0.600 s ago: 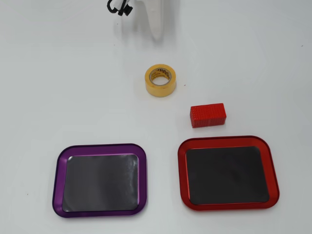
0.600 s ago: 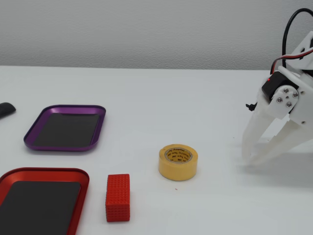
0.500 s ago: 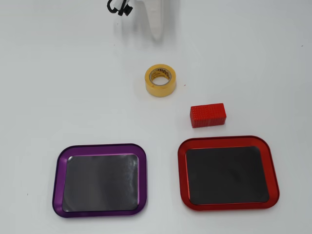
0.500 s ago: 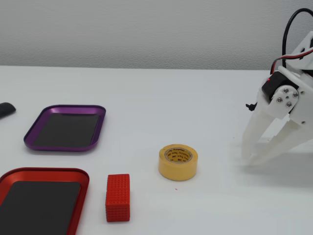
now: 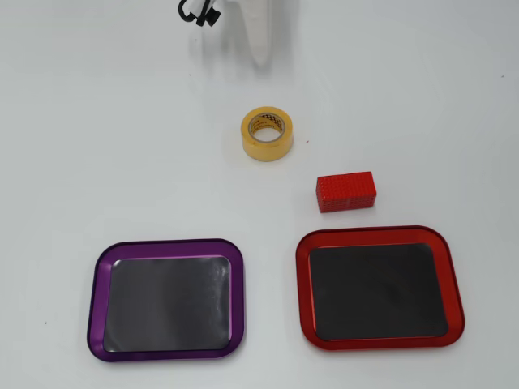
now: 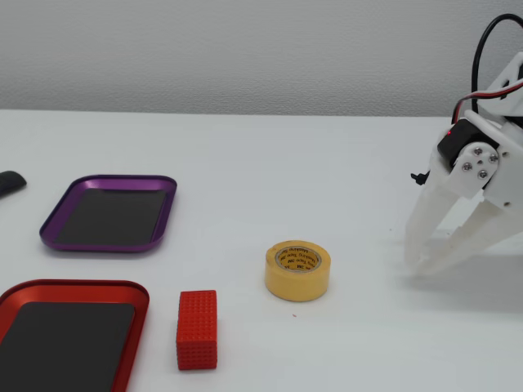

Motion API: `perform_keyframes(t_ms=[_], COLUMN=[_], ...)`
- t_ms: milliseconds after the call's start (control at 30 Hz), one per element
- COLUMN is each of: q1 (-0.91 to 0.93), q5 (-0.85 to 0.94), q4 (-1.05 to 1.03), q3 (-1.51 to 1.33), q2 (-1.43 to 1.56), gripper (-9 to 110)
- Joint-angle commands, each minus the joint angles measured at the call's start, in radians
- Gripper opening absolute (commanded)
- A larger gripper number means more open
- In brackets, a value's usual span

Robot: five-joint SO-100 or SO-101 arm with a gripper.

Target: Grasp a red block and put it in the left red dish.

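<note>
Right of centre in the overhead view, the red block (image 5: 346,191) is shown lying flat on the white table (image 5: 97,146), just above the upper rim of the red dish (image 5: 379,288) and apart from it; in the fixed view the same block (image 6: 197,329) is seen at lower centre, just right of the red dish (image 6: 65,336) at the lower left corner. Nothing is seen inside that dish, so the task is judged not yet begun: grasping, carrying and release are all left to do. A roll of yellow tape (image 5: 267,134) stands above and left of the block in the overhead view, between block and arm. A purple dish (image 5: 168,299) is shown at lower left, well apart. At the right edge of the fixed view, the gripper (image 6: 433,265) is seen with its white fingers closed or nearly so, tips near the table; nothing is held or touched.
</note>
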State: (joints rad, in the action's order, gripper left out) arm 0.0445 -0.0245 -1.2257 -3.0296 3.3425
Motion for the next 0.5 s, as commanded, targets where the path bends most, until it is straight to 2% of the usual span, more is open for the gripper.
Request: perform_keyframes(t_ms=[0,200,333,467], q1=[0.002,0.002,0.000,-0.063], q5=[0.006,0.034,0.034,0.034], q4=[0.002,0.103,0.183,0.163], q3=[0.063,0.219,0.451,0.799], q2=[0.114,-0.081,-0.411,-0.776], gripper=[0,0,0,0])
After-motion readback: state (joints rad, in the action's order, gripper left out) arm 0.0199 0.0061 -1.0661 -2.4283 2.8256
